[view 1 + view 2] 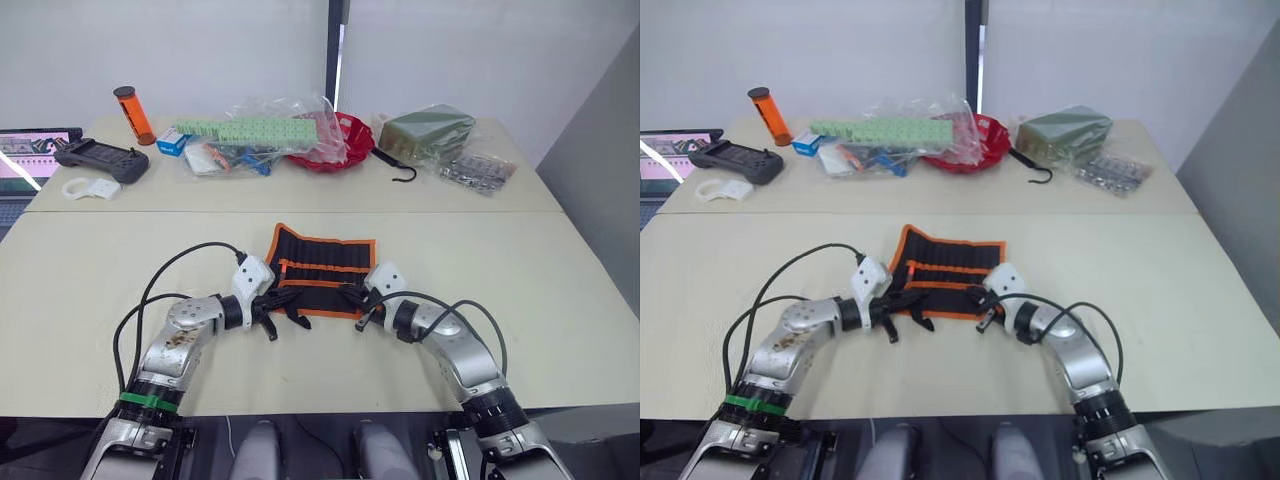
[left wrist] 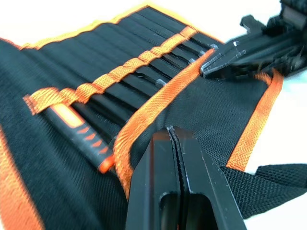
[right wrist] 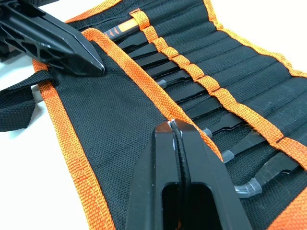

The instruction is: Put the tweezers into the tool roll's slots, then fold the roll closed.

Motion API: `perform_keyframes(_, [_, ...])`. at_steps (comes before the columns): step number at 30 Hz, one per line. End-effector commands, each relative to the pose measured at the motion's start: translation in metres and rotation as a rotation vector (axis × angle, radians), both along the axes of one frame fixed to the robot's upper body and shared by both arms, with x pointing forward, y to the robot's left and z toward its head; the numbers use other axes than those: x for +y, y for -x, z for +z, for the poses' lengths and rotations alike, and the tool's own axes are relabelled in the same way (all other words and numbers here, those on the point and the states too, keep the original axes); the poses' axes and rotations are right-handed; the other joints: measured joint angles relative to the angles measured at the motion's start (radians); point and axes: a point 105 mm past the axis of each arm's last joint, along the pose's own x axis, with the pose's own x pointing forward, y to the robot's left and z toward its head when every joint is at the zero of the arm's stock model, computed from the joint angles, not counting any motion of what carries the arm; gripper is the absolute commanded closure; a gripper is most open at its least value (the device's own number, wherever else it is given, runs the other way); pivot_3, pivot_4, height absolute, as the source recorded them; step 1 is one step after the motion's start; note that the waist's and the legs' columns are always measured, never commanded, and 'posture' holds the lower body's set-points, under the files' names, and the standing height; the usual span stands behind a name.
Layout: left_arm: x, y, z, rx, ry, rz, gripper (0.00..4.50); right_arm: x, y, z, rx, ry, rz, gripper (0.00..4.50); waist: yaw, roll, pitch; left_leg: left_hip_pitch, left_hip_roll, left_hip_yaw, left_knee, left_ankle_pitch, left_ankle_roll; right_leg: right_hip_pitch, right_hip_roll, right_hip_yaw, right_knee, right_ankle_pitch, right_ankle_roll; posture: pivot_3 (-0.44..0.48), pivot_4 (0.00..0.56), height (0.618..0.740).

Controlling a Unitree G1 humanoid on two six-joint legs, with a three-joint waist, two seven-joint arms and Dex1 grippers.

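The tool roll [image 1: 322,268] lies open on the near table, black with orange binding. Several black tweezers [image 3: 192,91] sit side by side in its slots [image 2: 144,76] under an orange strap, next to an orange-handled tool [image 2: 76,127]. The near flap [image 3: 120,124] is folded up over their lower ends. My left gripper [image 1: 283,300] is shut, its tips on the flap's orange edge at the roll's left corner. At the right corner my right gripper [image 1: 353,298] is also shut, touching the same edge. A black webbing strap [image 2: 268,187] trails off the roll's near side.
The far table holds an olive-green bag [image 1: 425,130], a black hook [image 1: 400,172], a red bowl [image 1: 345,135], a plastic bag of green boxes [image 1: 250,135], an orange cylinder [image 1: 133,115], a black controller [image 1: 100,160] and a laptop [image 1: 25,160].
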Motion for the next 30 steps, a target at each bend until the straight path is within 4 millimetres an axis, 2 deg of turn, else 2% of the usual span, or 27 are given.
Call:
perform_keyframes(1, [0.02, -0.006, 0.017, -0.007, 0.062, 0.104, 4.5, -0.018, -0.003, -0.007, 0.044, 0.015, -0.065, 4.46, 0.001, 0.0, 0.0, 0.0, 0.0, 0.0, 0.0, 0.0, 0.0, 0.0, 0.0, 0.0, 0.0, 0.0, 0.0, 0.0, 0.15, 0.74])
perform_keyframes(4, [0.019, -0.006, 0.039, -0.041, 0.129, 0.098, 4.5, -0.02, -0.004, 0.008, 0.008, -0.026, -0.066, 4.46, 0.005, 0.0, 0.0, -0.001, 0.0, 0.0, 0.0, 0.0, 0.0, -0.001, 0.0, 0.0, 0.0, 0.0, 0.0, 0.0, 0.15, 0.74])
perform_keyframes(8, [0.018, 0.002, 0.064, -0.082, 0.189, 0.059, 4.5, -0.019, 0.001, 0.039, -0.042, -0.122, -0.01, 4.46, 0.008, 0.0, 0.001, -0.007, -0.001, -0.001, 0.0, 0.0, 0.0, -0.003, -0.001, 0.0, -0.004, 0.002, -0.002, 0.0, 0.15, 0.74])
perform_keyframes(13, [0.029, 0.007, 0.089, -0.13, 0.204, 0.062, 4.5, -0.028, 0.007, 0.072, -0.053, -0.198, 0.047, 4.46, 0.003, 0.0, 0.001, -0.013, -0.001, 0.0, -0.001, -0.001, 0.0, -0.009, -0.001, 0.0, -0.006, 0.002, -0.002, 0.0, 0.15, 0.74])
perform_keyframes(18, [0.036, 0.012, 0.098, -0.146, 0.152, 0.043, 4.5, -0.036, 0.013, 0.089, -0.004, -0.275, 0.061, 4.46, 0.002, 0.0, 0.001, -0.015, -0.001, 0.0, -0.001, -0.001, 0.0, -0.013, -0.001, 0.0, -0.005, 0.002, -0.002, 0.0, 0.15, 0.74])
perform_keyframes(22, [0.029, 0.032, 0.107, -0.12, 0.1, -0.105, 4.5, -0.057, 0.018, 0.089, 0.093, -0.314, 0.007, 4.46, 0.007, 0.0, 0.003, -0.02, -0.001, 0.0, -0.001, -0.001, 0.0, -0.017, -0.001, 0.0, -0.005, 0.002, -0.002, 0.0, 0.15, 0.74])
perform_keyframes(26, [0.038, 0.045, 0.115, -0.092, 0.027, -0.187, 4.5, -0.076, 0.025, 0.078, 0.214, -0.291, -0.021, 3.29, 0.005, 0.001, 0.004, -0.02, -0.001, 0.0, -0.001, -0.001, 0.0, -0.017, -0.001, 0.0, -0.006, 0.002, -0.002, 0.0, 0.15, 0.74])
perform_keyframes(30, [0.044, 0.055, 0.121, -0.064, -0.02, -0.244, 4.5, -0.086, 0.03, 0.06, 0.353, -0.223, -0.031, 1.91, 0.001, 0.002, 0.006, -0.02, -0.001, 0.001, -0.001, -0.001, 0.0, -0.017, -0.001, 0.001, -0.006, 0.002, -0.002, 0.0, 0.15, 0.74])
